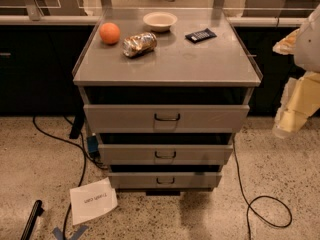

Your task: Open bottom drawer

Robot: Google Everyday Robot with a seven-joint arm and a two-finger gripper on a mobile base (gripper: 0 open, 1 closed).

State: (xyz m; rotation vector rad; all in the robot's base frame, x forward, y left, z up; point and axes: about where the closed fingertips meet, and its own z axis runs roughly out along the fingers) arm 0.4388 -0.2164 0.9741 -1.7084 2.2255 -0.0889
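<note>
The bottom drawer (132, 180), lowest under the front edge of the bench (200, 64), looks like hard metal that slides, so grab its small dark handle (165, 181) in the middle; the hand (292, 109) hangs past the right edge, open or closed I cannot tell

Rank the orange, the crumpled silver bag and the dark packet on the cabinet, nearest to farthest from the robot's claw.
The gripper hangs at the right, beside the cabinet.
1. dark packet, back right
2. crumpled silver bag, left of centre
3. orange, far left
</note>
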